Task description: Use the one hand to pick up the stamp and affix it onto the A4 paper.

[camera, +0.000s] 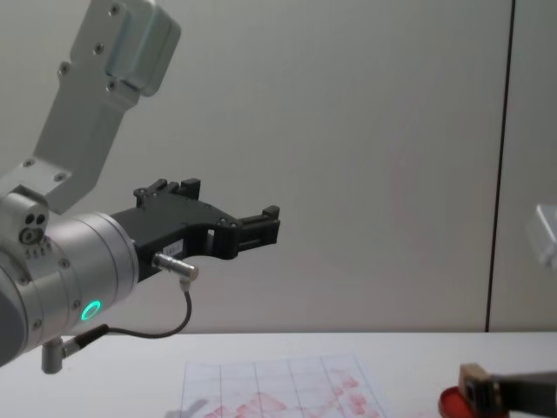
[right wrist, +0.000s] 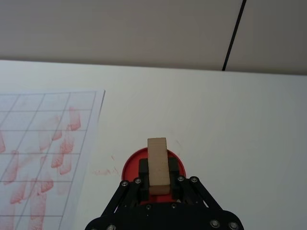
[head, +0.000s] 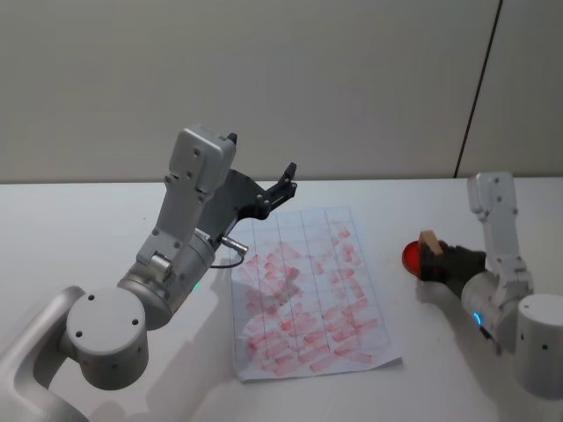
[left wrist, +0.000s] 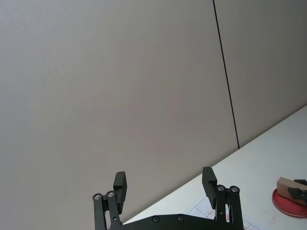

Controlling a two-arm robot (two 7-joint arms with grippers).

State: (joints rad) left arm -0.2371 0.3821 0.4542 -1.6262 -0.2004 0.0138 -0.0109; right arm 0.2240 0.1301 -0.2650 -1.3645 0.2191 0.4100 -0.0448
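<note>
right fingers (right wrist: 143, 168) clamped on the stamp (right wrist: 158, 160), held upright over the red ink pad (right wrist: 130, 165), to load ink, I judge | A4 paper (head: 308, 299) flat on table to my left, next press pending | left fingers (left wrist: 120, 181) wide, parked high, off the sheet

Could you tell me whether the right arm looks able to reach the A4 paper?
Probably yes: the right gripper, shut on the stamp over the ink pad, has only table between it and the A4 paper; the left gripper hangs raised.
</note>
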